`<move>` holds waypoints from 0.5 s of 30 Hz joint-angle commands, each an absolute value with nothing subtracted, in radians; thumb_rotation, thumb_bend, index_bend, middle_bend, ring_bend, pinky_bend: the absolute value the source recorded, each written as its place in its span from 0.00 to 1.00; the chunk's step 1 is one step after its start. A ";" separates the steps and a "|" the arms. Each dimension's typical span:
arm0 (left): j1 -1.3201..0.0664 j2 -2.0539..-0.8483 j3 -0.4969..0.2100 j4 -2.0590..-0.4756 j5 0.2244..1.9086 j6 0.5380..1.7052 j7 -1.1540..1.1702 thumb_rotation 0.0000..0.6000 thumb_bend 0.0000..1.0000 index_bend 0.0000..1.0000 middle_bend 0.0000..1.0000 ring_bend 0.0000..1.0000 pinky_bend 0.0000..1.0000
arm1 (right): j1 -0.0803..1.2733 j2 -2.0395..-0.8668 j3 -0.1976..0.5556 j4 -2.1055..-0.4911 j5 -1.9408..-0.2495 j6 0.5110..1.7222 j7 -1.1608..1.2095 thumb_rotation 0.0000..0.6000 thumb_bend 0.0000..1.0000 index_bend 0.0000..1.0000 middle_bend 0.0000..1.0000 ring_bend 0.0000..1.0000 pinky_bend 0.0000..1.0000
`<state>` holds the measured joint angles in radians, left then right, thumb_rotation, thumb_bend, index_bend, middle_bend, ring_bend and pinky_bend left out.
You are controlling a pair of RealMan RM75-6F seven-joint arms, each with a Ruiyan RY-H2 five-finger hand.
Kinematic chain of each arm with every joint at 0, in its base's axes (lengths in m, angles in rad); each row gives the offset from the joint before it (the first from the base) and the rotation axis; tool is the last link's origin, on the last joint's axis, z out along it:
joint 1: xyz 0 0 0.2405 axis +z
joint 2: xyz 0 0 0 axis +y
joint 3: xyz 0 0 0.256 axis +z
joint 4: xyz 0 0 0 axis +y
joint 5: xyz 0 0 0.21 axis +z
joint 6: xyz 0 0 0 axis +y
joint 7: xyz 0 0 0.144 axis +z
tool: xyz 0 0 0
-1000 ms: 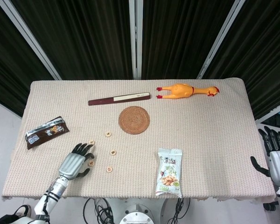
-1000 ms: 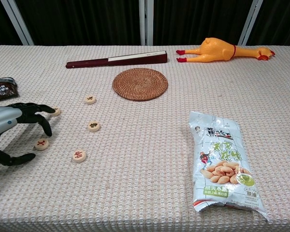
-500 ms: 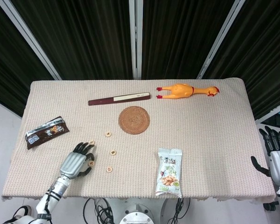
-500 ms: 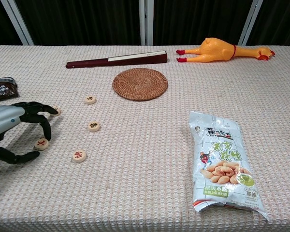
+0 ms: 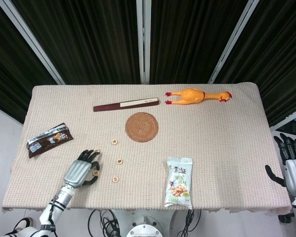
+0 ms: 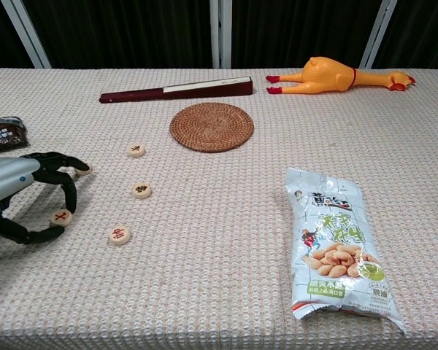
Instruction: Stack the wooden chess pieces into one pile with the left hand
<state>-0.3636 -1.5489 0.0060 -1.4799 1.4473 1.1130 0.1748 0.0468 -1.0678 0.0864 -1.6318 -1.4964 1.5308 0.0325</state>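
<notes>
Several round wooden chess pieces lie singly on the cloth at the left: one [image 6: 136, 150] nearest the coaster, one [image 6: 141, 190] in the middle, one [image 6: 119, 235] toward the front, one [image 6: 82, 169] by my fingertips, and one [image 6: 61, 217] under my hand. My left hand [image 6: 22, 193] [image 5: 81, 170] arches over that last piece, with a finger just above it and the thumb close beside it. The piece still lies flat on the cloth. Whether the fingers touch it is unclear. My right hand [image 5: 291, 165] hangs off the table's right edge with fingers apart, holding nothing.
A woven coaster [image 6: 212, 126] lies behind the pieces, with a folded dark-red fan [image 6: 175, 89] beyond it. A rubber chicken [image 6: 336, 75] is at the back right, a snack bag [image 6: 336, 248] at the front right, and a dark packet [image 5: 49, 139] at the far left.
My left hand has shifted slightly right, and its thumb has curled in nearer the piece under it. No chess piece has moved. The right hand is still.
</notes>
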 commanded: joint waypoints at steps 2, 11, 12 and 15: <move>-0.367 -1.545 0.003 -1.490 1.451 1.120 0.178 1.00 0.29 0.50 0.10 0.00 0.00 | 0.046 -1.068 0.087 -1.631 -1.497 1.533 0.034 1.00 0.24 0.00 0.00 0.00 0.00; -0.406 -1.508 -0.044 -1.539 1.417 1.100 0.212 1.00 0.29 0.51 0.11 0.00 0.00 | 0.047 -1.067 0.087 -1.631 -1.497 1.530 0.035 1.00 0.24 0.00 0.00 0.00 0.00; -0.416 -1.507 -0.057 -1.538 1.402 1.088 0.211 1.00 0.29 0.51 0.11 0.00 0.00 | 0.046 -1.067 0.087 -1.631 -1.496 1.530 0.036 1.00 0.24 0.00 0.00 0.00 0.00; -0.443 -1.508 -0.088 -1.529 1.370 1.062 0.210 1.00 0.29 0.51 0.11 0.00 0.00 | 0.045 -1.066 0.088 -1.630 -1.495 1.531 0.039 1.00 0.24 0.00 0.00 0.00 0.00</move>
<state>-0.4324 -1.5085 -0.0771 -1.5329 1.3814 1.0722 0.2098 0.0457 -1.0661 0.0875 -1.6303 -1.4956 1.5312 0.0391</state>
